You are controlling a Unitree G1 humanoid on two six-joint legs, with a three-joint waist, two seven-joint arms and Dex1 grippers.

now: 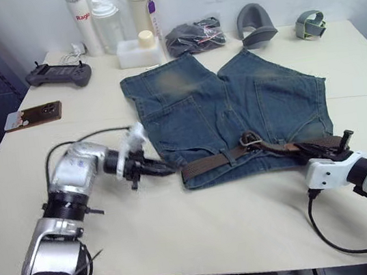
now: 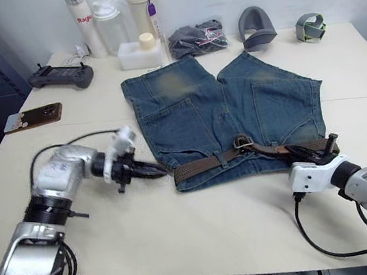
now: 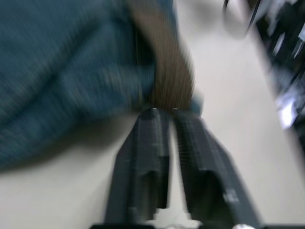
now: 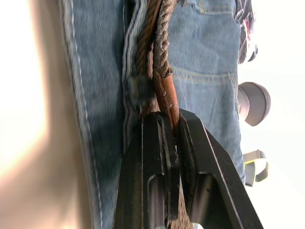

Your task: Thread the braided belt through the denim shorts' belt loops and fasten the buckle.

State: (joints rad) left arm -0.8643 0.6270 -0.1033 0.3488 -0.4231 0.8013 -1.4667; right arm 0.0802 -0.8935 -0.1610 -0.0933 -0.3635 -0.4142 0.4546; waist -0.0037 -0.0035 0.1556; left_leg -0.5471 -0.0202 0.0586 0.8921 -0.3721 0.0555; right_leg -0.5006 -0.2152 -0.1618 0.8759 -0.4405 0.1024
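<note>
The denim shorts (image 1: pixel 228 113) lie flat on the table (image 1: pixel 203 224), waistband toward the robot, legs pointing at the far wall. The braided belt (image 1: pixel 205 167) runs along the waistband from the left edge to the right edge and passes under at least one of the belt loops (image 1: pixel 230 156) near the middle; how many others it passes through cannot be told. The buckle (image 1: pixel 247 139) sits just right of the middle on the waistband and looks unfastened, so threading appears largely done while fastening remains. At the left, the left gripper (image 1: pixel 163 170) meets the belt end at the corner of the shorts; its fingers (image 3: pixel 152 143) stand almost together, tips against the brown strap, and whether they actually pinch it cannot be told. At the right, the right gripper (image 4: pixel 171 125) is clenched on the belt's reddish-brown leather part, the strap pinched between both fingers just beside the waistband seam
</note>
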